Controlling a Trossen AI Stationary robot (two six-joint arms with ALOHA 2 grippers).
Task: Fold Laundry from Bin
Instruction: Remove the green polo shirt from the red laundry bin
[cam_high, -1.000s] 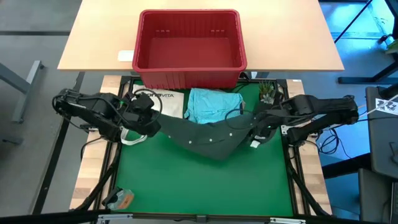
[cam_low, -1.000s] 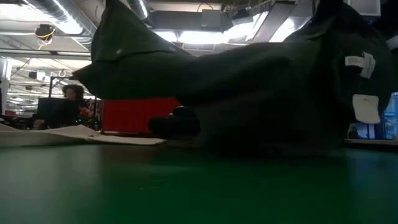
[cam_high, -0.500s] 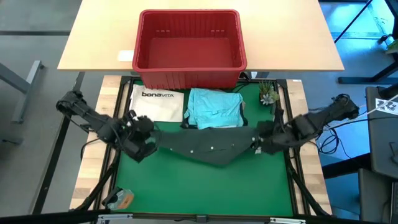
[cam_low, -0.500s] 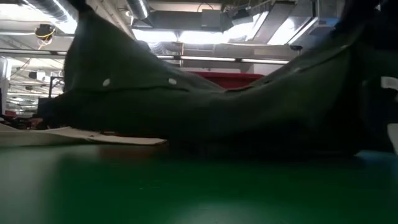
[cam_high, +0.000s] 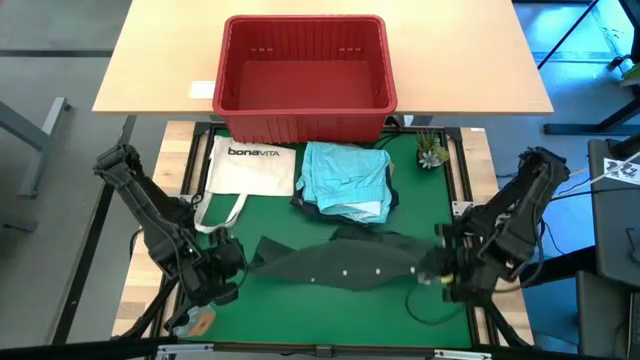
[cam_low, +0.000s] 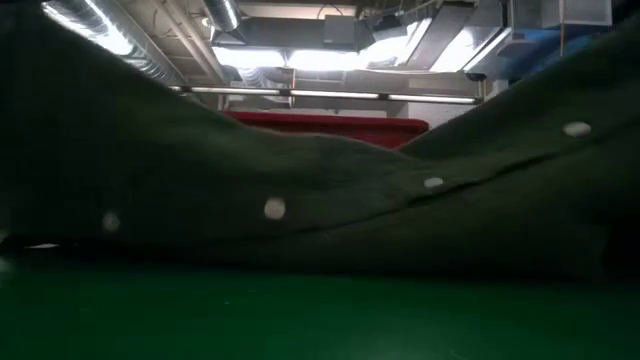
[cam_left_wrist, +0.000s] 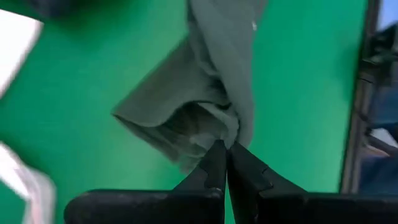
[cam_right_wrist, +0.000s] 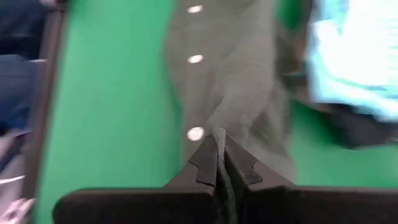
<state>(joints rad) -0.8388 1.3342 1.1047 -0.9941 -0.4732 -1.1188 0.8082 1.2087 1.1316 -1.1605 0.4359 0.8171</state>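
Note:
The dark green garment (cam_high: 345, 262), with white snaps along it, stretches across the near half of the green mat (cam_high: 330, 310) between my two grippers. My left gripper (cam_high: 232, 264) is shut on its left end and my right gripper (cam_high: 432, 268) on its right end. In the low view the garment (cam_low: 300, 200) rises toward both ends and sags in the middle, its lower part on the mat. A folded turquoise garment (cam_high: 346, 178) lies on a dark cloth at the far side. Beyond it stands the red bin (cam_high: 305, 75). My left gripper pinches a bunched fold (cam_left_wrist: 219, 134) at the garment's left end between its two shut fingers, slanting down from the table's left. The cloth runs away from the fingers toward the right. My right gripper pinches the garment's right end (cam_right_wrist: 219, 127) beside a white snap, between its two shut fingers, slanting down from the table's right. The cloth stretches away from the fingers across the mat.
A white tote bag (cam_high: 252, 165) lies at the mat's far left, its handle loop toward my left arm. A small plant (cam_high: 430, 150) stands at the far right corner. A small orange and grey object (cam_high: 195, 320) sits at the near left. Black frame rails border the mat.
Both grippers have swung toward the table's near edge and sunk, keeping shut on the garment. The garment has come off the turquoise cloth, moved to the near half of the mat and drawn out longer, its middle lowered onto the mat.

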